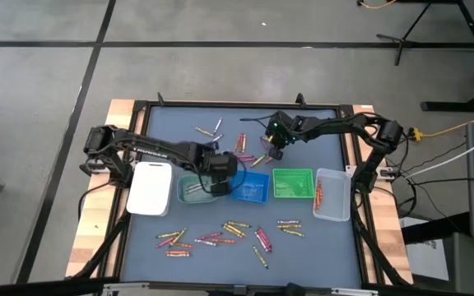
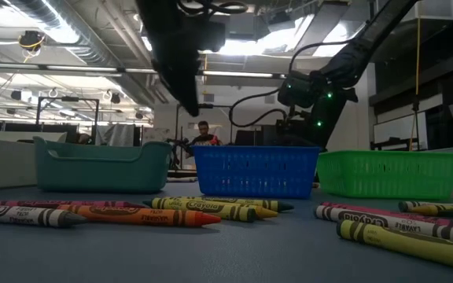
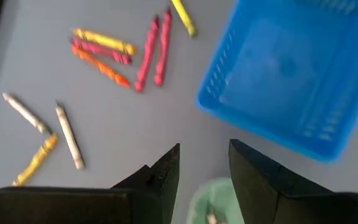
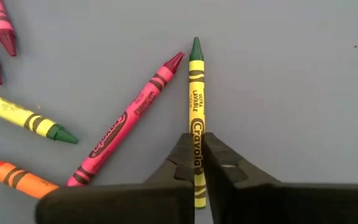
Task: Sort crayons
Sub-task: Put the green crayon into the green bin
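Several crayons lie flat on the blue-grey table, a group at the far middle (image 1: 241, 144) and a group near the front (image 1: 220, 234). My right gripper (image 1: 275, 154) is over the far group, shut on a yellow-green crayon with a green tip (image 4: 196, 93). A pink crayon (image 4: 126, 124) lies right beside that crayon. My left gripper (image 3: 204, 168) is open and empty above the gap between the teal tray (image 1: 192, 189) and the blue tray (image 1: 252, 187). It shows as a dark shape at the top of the low view (image 2: 179, 55). My right gripper pinches the yellow-green crayon between its two fingers on the wrapped shaft (image 4: 196, 134), toward the blunt end. The fingers come from above and stand on the crayon's two long sides. The green tip (image 4: 196, 46) points away from the wrist. I cannot tell whether the crayon is lifted.
Five small trays stand in a row across the middle: white (image 1: 151, 187), teal, blue, green (image 1: 292, 182) and clear (image 1: 332, 195), which holds red crayons. Grey, yellow, pink and orange crayons (image 3: 104, 50) lie beyond the left gripper. A person shows in the room behind the table (image 2: 204, 134).
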Robot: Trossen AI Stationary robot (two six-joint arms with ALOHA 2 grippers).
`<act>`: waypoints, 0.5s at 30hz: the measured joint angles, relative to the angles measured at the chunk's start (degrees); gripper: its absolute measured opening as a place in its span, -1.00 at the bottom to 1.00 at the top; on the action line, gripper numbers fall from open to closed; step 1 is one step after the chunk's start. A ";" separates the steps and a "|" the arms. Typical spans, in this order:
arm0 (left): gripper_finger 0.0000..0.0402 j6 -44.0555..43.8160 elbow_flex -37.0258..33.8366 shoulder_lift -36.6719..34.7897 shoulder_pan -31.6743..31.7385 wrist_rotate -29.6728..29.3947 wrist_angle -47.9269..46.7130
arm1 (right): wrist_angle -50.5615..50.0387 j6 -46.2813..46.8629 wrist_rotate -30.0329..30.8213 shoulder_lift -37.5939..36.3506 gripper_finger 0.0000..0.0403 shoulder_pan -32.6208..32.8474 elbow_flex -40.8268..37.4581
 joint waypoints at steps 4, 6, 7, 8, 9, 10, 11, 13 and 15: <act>-0.40 2.90 0.00 0.00 2.91 0.00 2.84 | -3.60 0.00 -0.12 0.00 -1.00 0.00 2.63; -0.40 4.10 0.00 0.00 4.31 0.06 3.28 | -6.90 0.00 -0.16 0.00 -1.00 0.00 4.42; -0.40 4.68 0.00 0.00 5.00 0.21 3.27 | -8.36 0.00 -0.26 0.00 -1.00 0.02 5.35; -0.40 5.38 0.00 0.00 5.66 0.39 3.33 | -10.21 0.00 -0.45 0.00 -1.00 0.02 6.41; -0.40 5.92 0.00 0.00 6.29 0.48 3.41 | -12.12 0.00 -0.50 0.00 -1.00 0.02 7.43; -0.40 6.06 0.00 0.00 6.83 0.48 3.42 | -13.85 -0.06 -0.51 0.00 -1.00 0.02 8.36; -0.40 6.05 0.00 0.00 7.37 0.48 3.41 | -15.24 -0.23 -0.51 0.00 -1.00 0.02 9.18; -0.40 6.07 0.00 0.00 8.37 0.50 3.40 | -16.88 -0.69 -0.51 0.00 -1.00 0.02 10.50; -0.40 6.07 0.00 0.00 9.05 0.52 3.43 | -17.20 -0.74 -0.55 0.00 -1.00 0.02 11.12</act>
